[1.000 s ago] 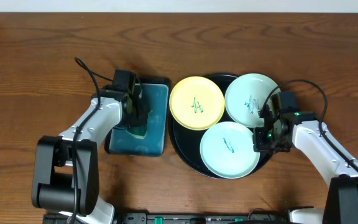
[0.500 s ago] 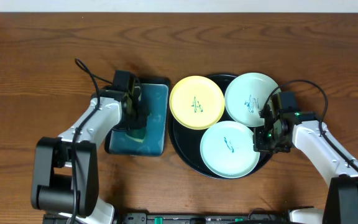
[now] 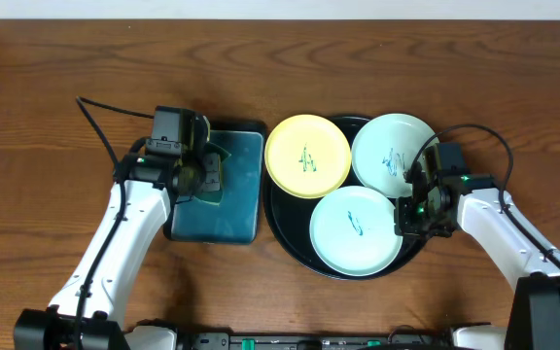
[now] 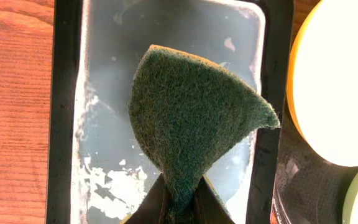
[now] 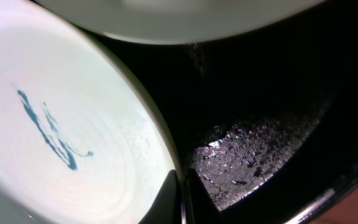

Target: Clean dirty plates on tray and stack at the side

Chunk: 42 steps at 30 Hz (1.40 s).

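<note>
- Tray: is sitting on the tabletop, right of centre, carrying all three plates; its black floor is glistening with droplets in the right wrist view.
- Yellow plate: is lying at the tray's far left, overhanging the rim toward the teal tray; a green scribble is showing in its centre.
- Far mint plate: is lying at the tray's far right, just beside the yellow plate, bearing a blue scribble.
- Near mint plate: is lying at the tray's near side, bearing a thin blue mark.
- Right end effector: is pinching the right rim of the near mint plate, its fingers pressing close together over the edge.
- Left end effector: is pinching a green sponge at its narrow end, holding it above the teal tray.
- Teal tray: is sitting just left of the tray, its floor showing wet white patches.
</note>
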Motion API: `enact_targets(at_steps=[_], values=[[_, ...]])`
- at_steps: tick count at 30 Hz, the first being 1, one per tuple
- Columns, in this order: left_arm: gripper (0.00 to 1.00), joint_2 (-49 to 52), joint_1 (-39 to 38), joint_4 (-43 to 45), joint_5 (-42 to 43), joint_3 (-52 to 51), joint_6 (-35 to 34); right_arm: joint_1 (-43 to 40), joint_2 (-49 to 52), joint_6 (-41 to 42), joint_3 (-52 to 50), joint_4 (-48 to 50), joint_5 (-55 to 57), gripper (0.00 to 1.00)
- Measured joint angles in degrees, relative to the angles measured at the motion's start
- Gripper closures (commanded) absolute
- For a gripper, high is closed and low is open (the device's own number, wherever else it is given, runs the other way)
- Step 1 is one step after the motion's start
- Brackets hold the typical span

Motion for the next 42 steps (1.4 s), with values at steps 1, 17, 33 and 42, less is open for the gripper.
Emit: enact_targets(at_steps=[1,17,33,42], values=[[0.93,0.02,0.00,-0.17,0.00,0.00,0.00,0.00,0.00,0.00,0.00,0.11,-0.04,0.99],[0.92,0.07,-0.02,1.66,0.00,0.00,-0.02,0.00,0.00,0.04,0.00,0.24,-0.11,0.99],[0.92,-3.21,0.00,18.05,-0.02,0.04,1.57,0.00,0.00,0.13,0.00,0.35,-0.26,0.99],[0.92,-5.14,0.00,17.38,-0.02,0.04,1.79,0.00,0.00,0.13,0.00,0.66,-0.26,0.99]])
